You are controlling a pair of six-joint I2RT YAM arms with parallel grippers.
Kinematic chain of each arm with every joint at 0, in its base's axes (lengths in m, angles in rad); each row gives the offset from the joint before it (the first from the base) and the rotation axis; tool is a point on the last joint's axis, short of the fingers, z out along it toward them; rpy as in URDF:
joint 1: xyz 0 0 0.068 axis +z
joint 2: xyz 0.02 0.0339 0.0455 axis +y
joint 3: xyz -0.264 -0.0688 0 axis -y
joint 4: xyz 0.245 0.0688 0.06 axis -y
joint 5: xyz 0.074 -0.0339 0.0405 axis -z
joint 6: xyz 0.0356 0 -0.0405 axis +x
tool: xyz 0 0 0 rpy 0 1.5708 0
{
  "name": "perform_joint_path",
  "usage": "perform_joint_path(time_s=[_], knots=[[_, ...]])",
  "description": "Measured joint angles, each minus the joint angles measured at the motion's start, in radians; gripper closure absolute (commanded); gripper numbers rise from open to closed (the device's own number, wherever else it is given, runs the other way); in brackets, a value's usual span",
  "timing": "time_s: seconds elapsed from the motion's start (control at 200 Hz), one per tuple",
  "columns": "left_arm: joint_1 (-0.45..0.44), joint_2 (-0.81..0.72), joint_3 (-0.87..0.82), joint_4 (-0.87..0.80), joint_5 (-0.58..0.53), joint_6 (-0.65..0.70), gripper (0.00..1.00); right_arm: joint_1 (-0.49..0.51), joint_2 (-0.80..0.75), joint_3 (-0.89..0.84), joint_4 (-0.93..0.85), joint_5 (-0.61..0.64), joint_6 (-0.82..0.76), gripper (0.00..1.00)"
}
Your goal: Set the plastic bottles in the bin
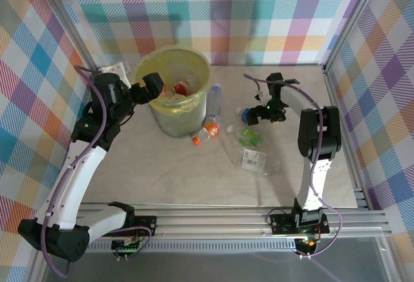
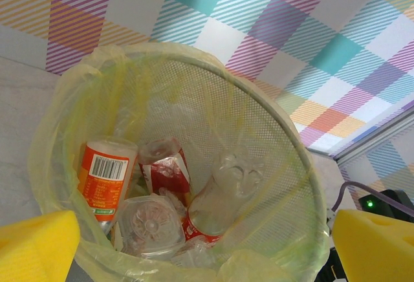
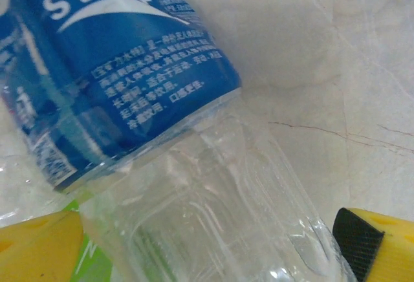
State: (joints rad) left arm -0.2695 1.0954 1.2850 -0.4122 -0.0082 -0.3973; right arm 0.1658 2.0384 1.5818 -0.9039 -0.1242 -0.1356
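The bin, round and lined with a yellow bag, stands at the back left with several crushed plastic bottles inside, among them an orange-label one and a red-label one. My left gripper hangs over its near rim, open and holding nothing. On the table lie a blue-label bottle, an orange one, a green one and a white-label one. My right gripper is down at the blue-label bottle; its open fingers straddle the clear body.
Another clear bottle with a blue cap lies against the bin's right side. Checked fabric walls and an aluminium frame close in the table on three sides. A white block sits behind the left arm.
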Motion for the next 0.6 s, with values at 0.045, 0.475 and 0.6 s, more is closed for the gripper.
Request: perform_joint_path(time_s=[0.045,0.475,0.6], knots=[[0.0,0.001,0.0,0.0,0.0,0.0,0.0,0.0,-0.011,0.0,-0.002,0.004,0.0,0.0],[0.0,0.001,0.0,-0.001,0.0,0.0,0.0,0.018,-0.003,0.025,0.002,0.121,-0.117,0.0],[0.0,0.001,0.0,-0.001,0.001,0.0,0.0,0.019,0.041,0.06,0.003,0.103,-0.157,0.0]])
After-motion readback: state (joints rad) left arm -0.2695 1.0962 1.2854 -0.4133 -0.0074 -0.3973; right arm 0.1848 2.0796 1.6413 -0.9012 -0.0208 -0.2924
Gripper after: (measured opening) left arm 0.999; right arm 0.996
